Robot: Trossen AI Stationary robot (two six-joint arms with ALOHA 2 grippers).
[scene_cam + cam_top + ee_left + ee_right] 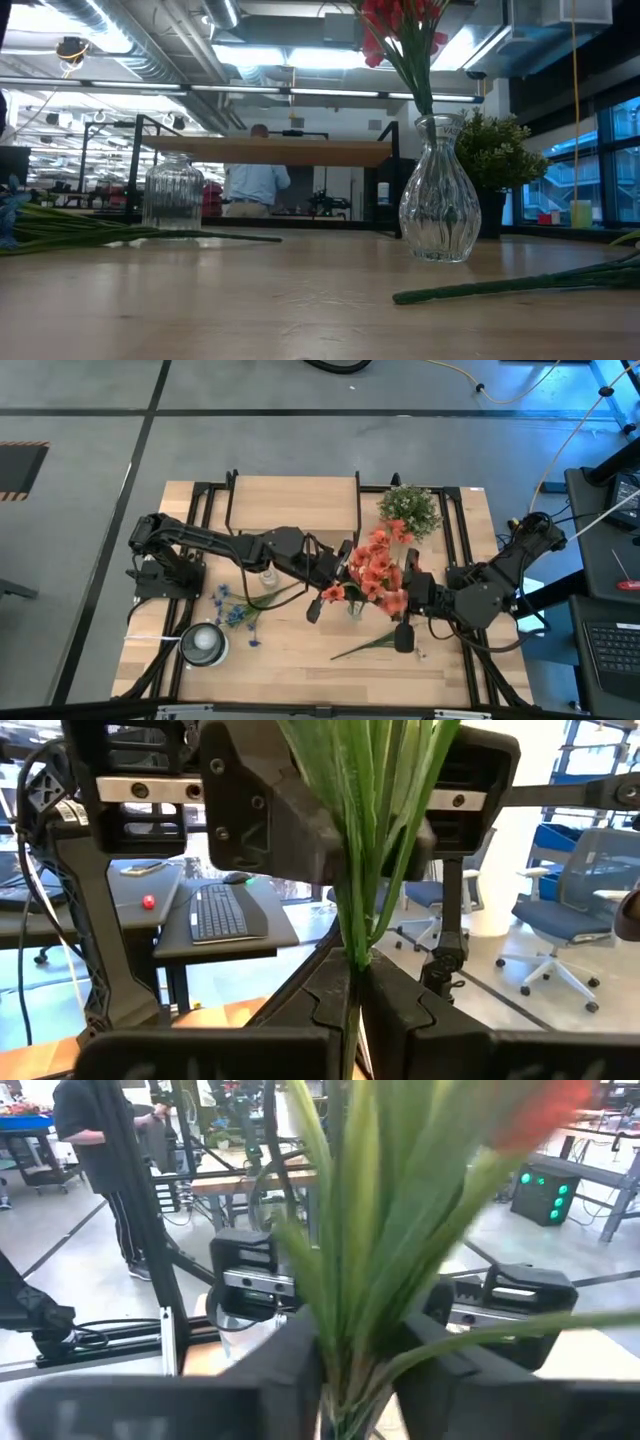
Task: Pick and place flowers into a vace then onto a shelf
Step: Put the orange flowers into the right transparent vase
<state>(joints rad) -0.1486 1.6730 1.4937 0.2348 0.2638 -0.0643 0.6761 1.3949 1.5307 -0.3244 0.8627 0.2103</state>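
A bunch of red-orange flowers (375,570) stands upright with its green stems (420,80) in a clear glass vase (440,205) whose base is on the table. My left gripper (345,582) comes at another bunch from the table's left and my right gripper (400,595) from the right, both above the vase and shut on the stems. Both grippers are above the top of the low view. Blue flowers (235,610) and one loose stem (365,645) lie flat on the table. The shelf (295,500) stands at the far edge. My left gripper pinches the bundle of green stems (353,955) between its two fingers (400,1010), level, from the table's left and across the stems. The stems stand upright, their lower ends in the air above the vase. My right gripper has the same stems (350,1350) between its two fingers (290,1365), level, from the table's right and across them. The leaves fan out above the fingers, and the bunch stays upright in the air.
A ribbed glass jar (172,190) stands left of the vase. A bushy green plant (410,510) sits beside the shelf at the far right. A round white object (205,643) lies near the front left. People show in the room beyond the table.
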